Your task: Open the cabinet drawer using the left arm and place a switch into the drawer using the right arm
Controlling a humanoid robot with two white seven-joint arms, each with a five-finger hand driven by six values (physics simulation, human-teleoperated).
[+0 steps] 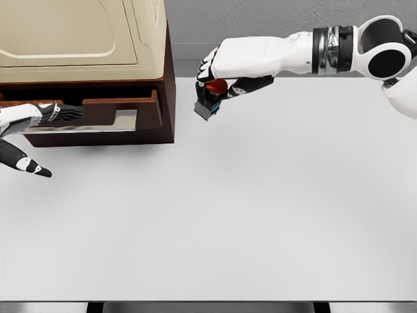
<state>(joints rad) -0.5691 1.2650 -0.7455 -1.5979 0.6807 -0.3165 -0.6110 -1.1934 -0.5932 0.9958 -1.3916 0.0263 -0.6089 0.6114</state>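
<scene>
Two hands working: drawer (98, 117) open.
I'm carrying the switch (212, 98), right hand (218, 78) gripping it, upper centre; left hand (39, 134) relaxed, empty.

no text, label, brand, number or sign can be read on anything here.

Even, bright, diffuse light on my white table (247, 215), with no glare. Soft shadow lies under the cabinet (117, 39), darkening its open drawer (98, 120). Edges are slightly soft, as in a compressed render; no edge distortion near the cabinet.
</scene>
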